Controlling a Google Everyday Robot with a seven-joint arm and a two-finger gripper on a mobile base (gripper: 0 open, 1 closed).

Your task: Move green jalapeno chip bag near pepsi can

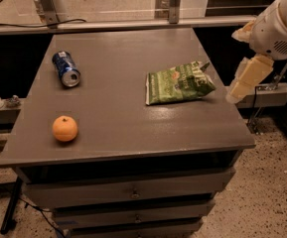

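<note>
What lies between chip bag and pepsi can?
Only bare tabletop separates the green jalapeno chip bag from the pepsi can in the camera view; the gripper hangs beyond its right edge.

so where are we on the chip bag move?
Done: nothing visible. The green jalapeno chip bag lies on the right side of the table, well apart from the pepsi can, which is on its side at far left. In hand: the gripper hangs off the right edge beside the bag, not touching it. Left: grasp, carry across, set down by the can.
</note>
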